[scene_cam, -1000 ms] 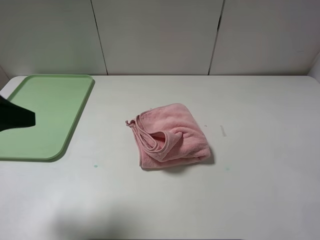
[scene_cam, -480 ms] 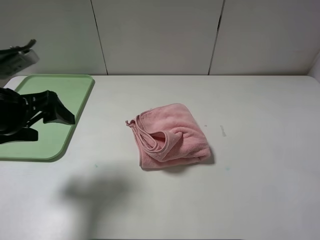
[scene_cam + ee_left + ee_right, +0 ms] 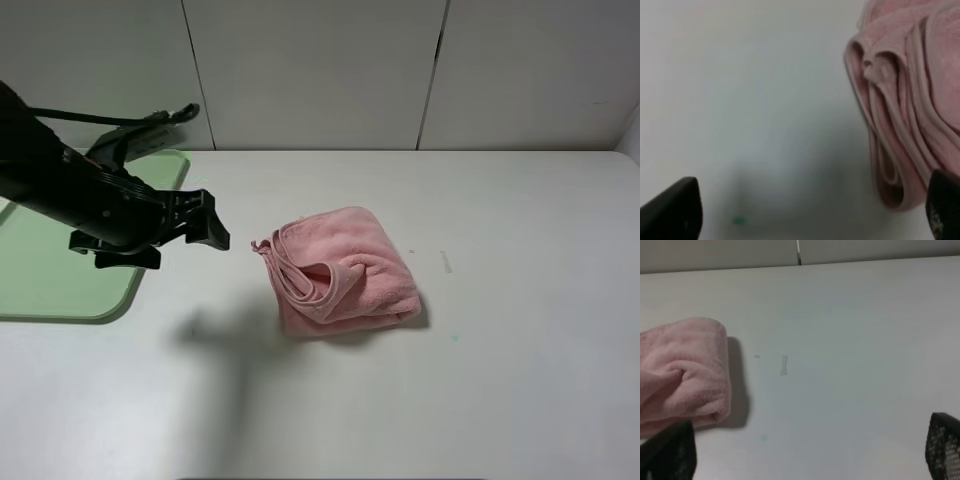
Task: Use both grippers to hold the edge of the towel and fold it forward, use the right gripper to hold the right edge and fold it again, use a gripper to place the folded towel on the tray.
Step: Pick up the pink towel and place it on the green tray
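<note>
The fluffy pink terry towel (image 3: pixel 340 270) lies in a loosely folded bundle near the middle of the plain white worktop (image 3: pixel 520 370), with several stitched hem layers curling open along its left side and a smoother rounded fold on its right. The flat light green plastic tray (image 3: pixel 60 285) sits at the worktop's far left, well apart from the towel. In the high view the black left gripper (image 3: pixel 205 225) reaches in from the left, above the tray's right rim and the bare worktop beside it, its tip near the towel's left corner but not touching it; a shadow falls on the worktop below and in front of it. Black cables trail behind this arm toward the pale wall panels (image 3: pixel 320 70). The left wrist view shows what the high view cannot: the stacked hems (image 3: pixel 900 135) up close, looped and gaping, a small green speck (image 3: pixel 738 220) on the worktop, and the two dark jaw tips far apart at the picture's corners with nothing between them. The right gripper is out of the high view; its wrist view shows only the towel's rounded right fold (image 3: pixel 685 375), a faint mark (image 3: pixel 783 365) on the worktop, and its two jaw tips likewise spread wide and empty.
</note>
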Available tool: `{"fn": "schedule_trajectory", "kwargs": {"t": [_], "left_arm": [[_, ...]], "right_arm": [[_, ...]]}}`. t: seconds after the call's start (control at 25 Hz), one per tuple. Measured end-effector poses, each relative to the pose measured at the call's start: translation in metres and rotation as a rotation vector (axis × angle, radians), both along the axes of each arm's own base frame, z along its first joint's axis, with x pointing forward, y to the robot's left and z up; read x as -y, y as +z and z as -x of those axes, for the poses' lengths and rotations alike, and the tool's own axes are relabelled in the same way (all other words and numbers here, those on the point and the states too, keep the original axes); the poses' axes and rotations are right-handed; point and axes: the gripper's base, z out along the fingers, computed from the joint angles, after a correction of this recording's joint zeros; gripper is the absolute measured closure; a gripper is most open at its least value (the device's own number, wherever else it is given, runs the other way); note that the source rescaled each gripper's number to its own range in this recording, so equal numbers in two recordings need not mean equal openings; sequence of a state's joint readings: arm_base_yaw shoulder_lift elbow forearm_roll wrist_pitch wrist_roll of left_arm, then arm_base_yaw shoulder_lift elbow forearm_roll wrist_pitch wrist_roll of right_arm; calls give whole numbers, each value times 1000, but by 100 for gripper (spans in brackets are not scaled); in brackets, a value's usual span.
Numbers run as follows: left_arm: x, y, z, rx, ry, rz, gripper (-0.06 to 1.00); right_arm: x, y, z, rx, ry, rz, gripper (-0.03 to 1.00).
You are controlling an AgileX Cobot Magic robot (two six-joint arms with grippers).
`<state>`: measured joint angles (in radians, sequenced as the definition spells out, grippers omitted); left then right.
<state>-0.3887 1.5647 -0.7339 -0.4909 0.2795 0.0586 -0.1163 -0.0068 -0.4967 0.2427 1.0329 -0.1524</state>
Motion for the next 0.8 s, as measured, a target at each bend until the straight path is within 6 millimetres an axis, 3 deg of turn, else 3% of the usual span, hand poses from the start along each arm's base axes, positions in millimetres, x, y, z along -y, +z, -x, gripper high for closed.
{"fn": "schedule_trajectory", "kwargs": {"t": [0.24,0.6,0.8], "left_arm": [[28,-13,-15,-23,-60,-4,-5],[63,-15,-39,44,-101,16,-5],[77,-28,-49,30,-98,22,-5]], "right_arm": [[0,0,0,0,0,0,-3],[0,0,0,0,0,0,-3],[0,0,0,0,0,0,-3]]}}
